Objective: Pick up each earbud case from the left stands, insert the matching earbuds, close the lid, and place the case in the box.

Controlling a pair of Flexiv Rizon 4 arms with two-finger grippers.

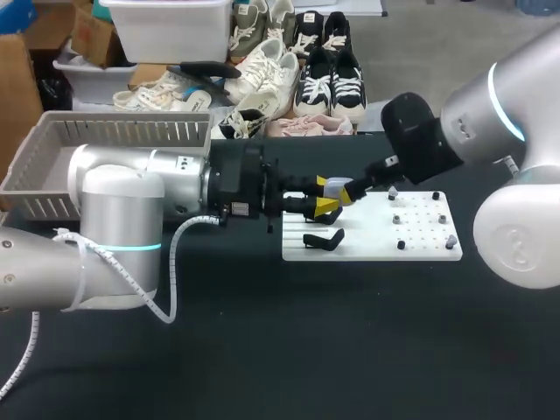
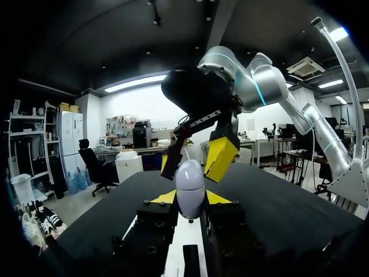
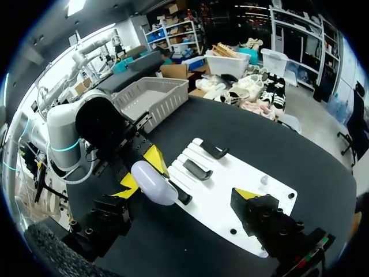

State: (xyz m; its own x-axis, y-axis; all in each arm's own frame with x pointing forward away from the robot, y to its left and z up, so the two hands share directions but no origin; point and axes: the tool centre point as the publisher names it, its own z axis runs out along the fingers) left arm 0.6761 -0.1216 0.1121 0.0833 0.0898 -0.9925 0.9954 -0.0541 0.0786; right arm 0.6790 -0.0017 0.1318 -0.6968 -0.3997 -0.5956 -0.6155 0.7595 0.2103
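Left gripper [image 2: 190, 199] is clamped on a pale earbud case [image 2: 190, 186], its yellow tips pressing from both sides. It holds the case in the air over the eleven o'clock corner of the white stand board [image 1: 420, 249]. Right gripper [image 3: 187, 190] (its arm comes in from three o'clock) hangs spread wide around the case, not gripping it. A black stand [image 1: 322, 238] sits at six o'clock from the case. The grey box [image 1: 122, 131] is at ten o'clock on the table.

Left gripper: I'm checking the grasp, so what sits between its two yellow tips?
The earbud case, clamped from both sides by the left gripper; the left wrist view shows it best.
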